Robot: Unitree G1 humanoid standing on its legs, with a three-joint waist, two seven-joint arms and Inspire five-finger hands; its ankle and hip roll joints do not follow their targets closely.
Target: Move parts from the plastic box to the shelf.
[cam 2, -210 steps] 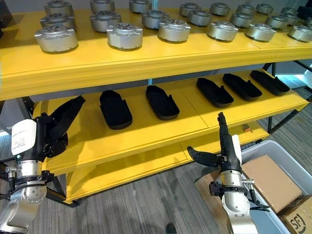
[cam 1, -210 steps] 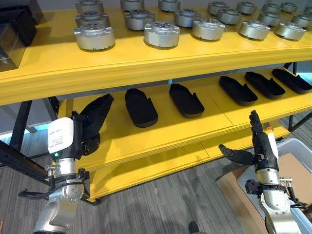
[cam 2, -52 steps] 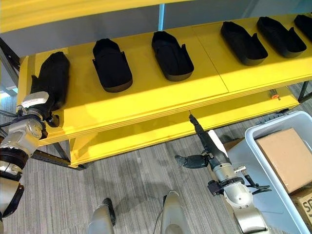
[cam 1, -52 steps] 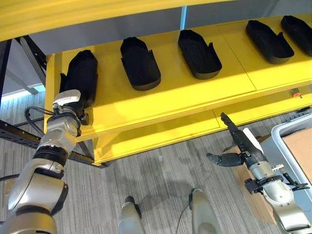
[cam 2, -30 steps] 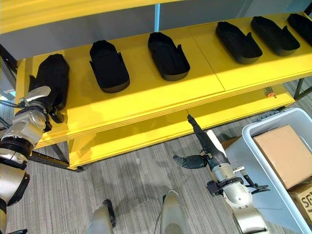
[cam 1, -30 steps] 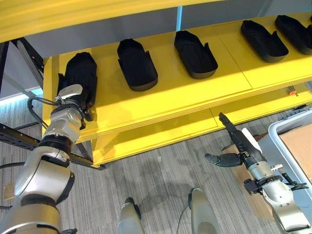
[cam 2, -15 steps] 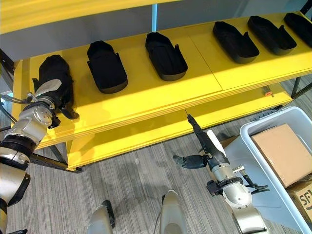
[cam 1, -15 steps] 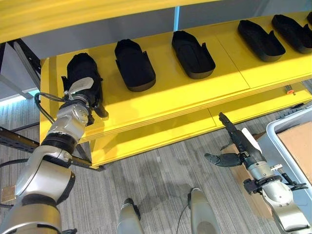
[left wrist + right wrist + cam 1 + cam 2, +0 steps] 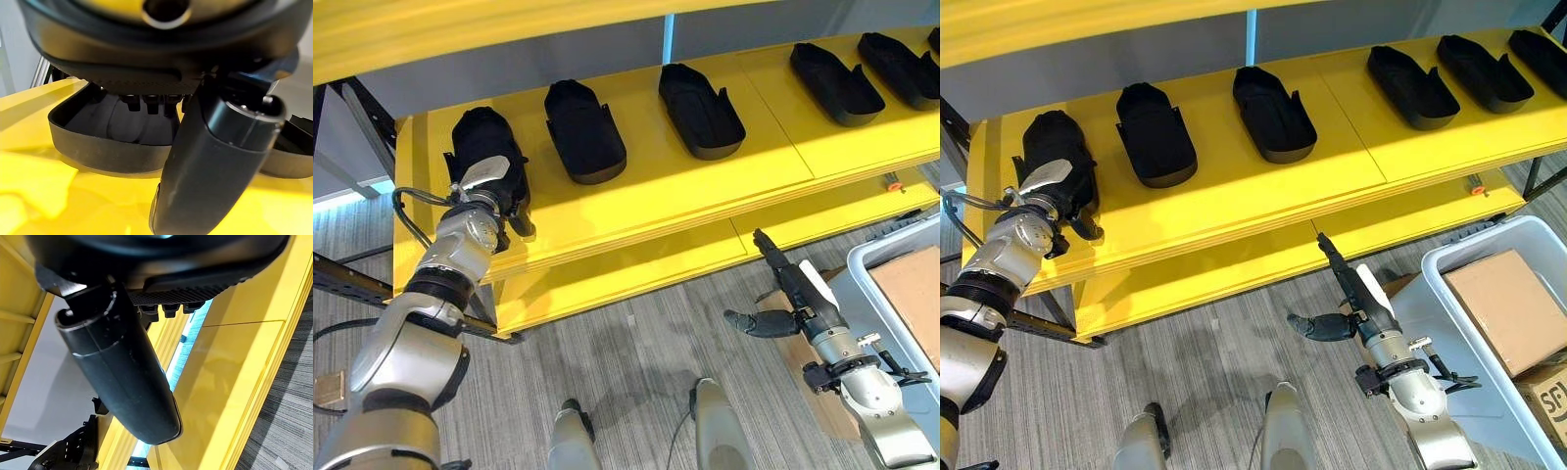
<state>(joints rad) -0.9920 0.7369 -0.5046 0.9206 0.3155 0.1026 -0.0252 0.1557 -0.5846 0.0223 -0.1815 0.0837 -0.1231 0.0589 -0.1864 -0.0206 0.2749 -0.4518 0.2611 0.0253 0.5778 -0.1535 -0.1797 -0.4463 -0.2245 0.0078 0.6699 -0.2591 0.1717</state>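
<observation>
A black shell-shaped part (image 9: 478,140) lies at the left end of the yellow middle shelf (image 9: 705,186). My left hand (image 9: 495,188) rests at its near end, fingers laid loosely over the rim and thumb (image 9: 215,161) standing clear of the part (image 9: 98,142). My right hand (image 9: 795,294) hangs open in front of the lower shelf board (image 9: 230,362) with straight fingers, thumb out and nothing in it. The grey plastic box (image 9: 1449,269) stands on the floor at the lower right.
Several more black parts (image 9: 584,132) (image 9: 700,98) (image 9: 835,70) lie in a row along the same shelf. A cardboard box (image 9: 1508,304) fills the plastic box. A dark metal shelf frame (image 9: 352,279) juts out at the left.
The part that my left hand carried now lies on the shelf's left end. Over the last half second the left hand edged slightly to the right. The right hand is lower than it was earlier.
</observation>
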